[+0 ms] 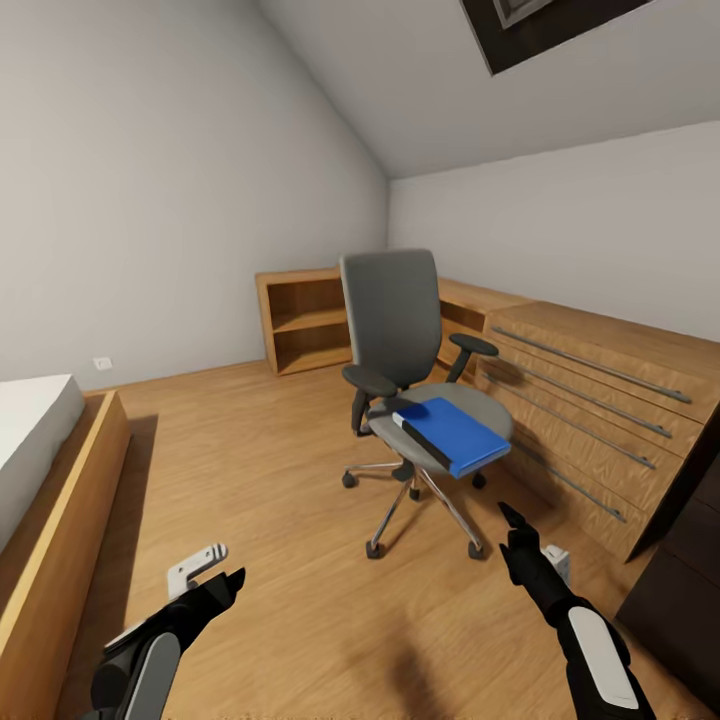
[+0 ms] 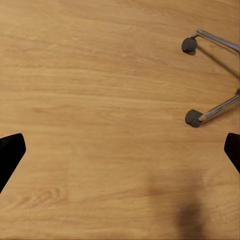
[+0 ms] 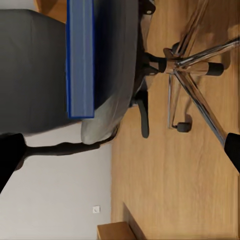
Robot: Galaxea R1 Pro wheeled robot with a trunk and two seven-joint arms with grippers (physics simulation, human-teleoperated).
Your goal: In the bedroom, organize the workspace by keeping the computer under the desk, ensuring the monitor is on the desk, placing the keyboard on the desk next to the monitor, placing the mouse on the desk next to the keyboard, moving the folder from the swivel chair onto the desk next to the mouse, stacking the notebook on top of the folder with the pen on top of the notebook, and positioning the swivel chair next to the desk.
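Swivel chair [image 1: 402, 370] stands mid-room on the wood plank floor [image 1: 270, 500]: grey padded seat and tall flat back, dark curved armrests, chrome 5-spoke base w/ small black casters. Blue folder [image 1: 455, 435] lies flat on the chair seat, a thick rectangular slab w/ smooth matte cover, one corner overhanging the seat's front edge. In the right wrist view the folder [image 3: 80, 55] shows edge-on along the seat, chrome spokes and casters below it.

Behind the chair, an open wooden shelf unit [image 1: 305, 320] w/ two compartments; can't tell if anything is inside. Beside the chair, on its armrest side, a long wooden cabinet [image 1: 600, 400] w/ wood-grain fronts and thin grey bar handles. Bed [image 1: 40, 480] w/ wooden frame and white top sits well apart from the chair, across the floor.

Left end effector [image 1: 207, 580] hovers low over bare floor short of the chair, fingers spread apart, nothing held. Right end effector [image 1: 515, 530] sits near the chair base, below the folder; fingertips at the frame edges of its wrist view, so released, empty.
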